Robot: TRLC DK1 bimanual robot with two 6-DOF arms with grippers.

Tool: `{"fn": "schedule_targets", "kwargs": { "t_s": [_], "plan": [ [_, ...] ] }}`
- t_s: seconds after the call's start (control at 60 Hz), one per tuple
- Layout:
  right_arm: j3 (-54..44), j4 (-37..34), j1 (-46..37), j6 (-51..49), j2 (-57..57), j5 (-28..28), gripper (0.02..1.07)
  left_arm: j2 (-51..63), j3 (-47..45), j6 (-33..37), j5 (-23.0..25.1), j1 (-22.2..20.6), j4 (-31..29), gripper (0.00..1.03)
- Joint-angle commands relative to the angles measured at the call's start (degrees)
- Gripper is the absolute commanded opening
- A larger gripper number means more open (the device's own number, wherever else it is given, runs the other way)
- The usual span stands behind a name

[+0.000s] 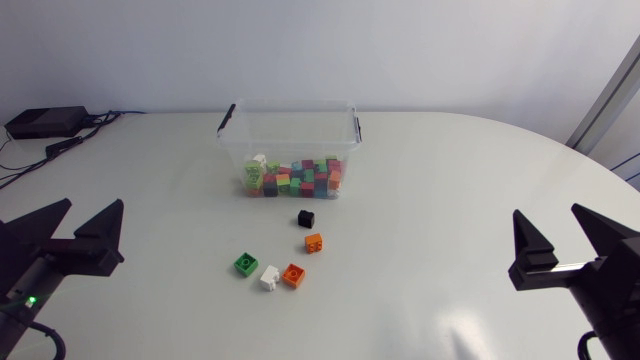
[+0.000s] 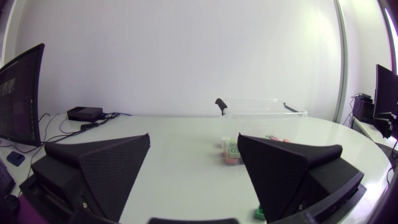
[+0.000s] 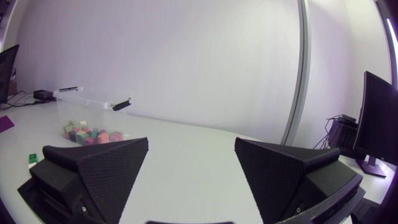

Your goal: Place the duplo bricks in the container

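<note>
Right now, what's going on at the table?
Nothing is being handled at the moment. The left pincer and right pincer sit open and empty at the sides of the table. The clear container already holds a heap of coloured bricks. Five more lie loose in front of it: a black brick, an orange brick, a green brick, a white brick and a second orange brick beside the white one.
</note>
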Motion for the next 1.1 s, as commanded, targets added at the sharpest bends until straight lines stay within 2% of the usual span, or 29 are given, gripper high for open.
{"fn": "schedule_targets", "kwargs": {
  "t_s": [0.0, 0.217, 0.35, 0.517, 0.65, 0.8, 0.883, 1.083],
  "plan": [
    [2.7, 1.8, 0.6, 0.3, 3.6, 0.1, 1.03, 4.8, 4.2, -1.3, 0.0, -1.2, 0.5, 0.97],
    [7.3, 3.8, 1.6, 0.4, 14.4, 0.2, 1.03, 17.2, 13.7, -1.4, -0.1, -5.2, -2.6, 0.96],
    [10.3, 3.7, 2.3, 0.4, 21.7, 0.2, 1.02, 25.6, 19.8, -1.1, -1.9, -8.9, -8.3, 0.96],
    [13.8, 2.9, 3.7, 0.7, 27.5, 0.3, 1.02, 34.9, 26.2, -0.9, -3.1, -11.6, -14.7, 0.96],
    [16.4, 1.9, 5.4, 1.2, 32.6, 0.9, 1.02, 44.2, 32.5, -0.6, -3.2, -13.7, -22.0, 0.96],
    [21.2, -3.1, 8.5, 1.4, 38.0, 2.8, 1.02, 53.8, 37.5, 4.5, -3.2, -16.3, -27.3, 0.96],
    [23.8, -6.3, 10.6, 1.4, 40.9, 4.6, 1.02, 60.5, 41.9, 8.0, -3.2, -17.8, -32.3, 0.96],
    [30.6, -13.9, 12.7, 3.3, 49.4, 6.2, 1.02, 72.4, 46.9, 8.3, -3.2, -20.7, -36.5, 0.96]
  ]
}}
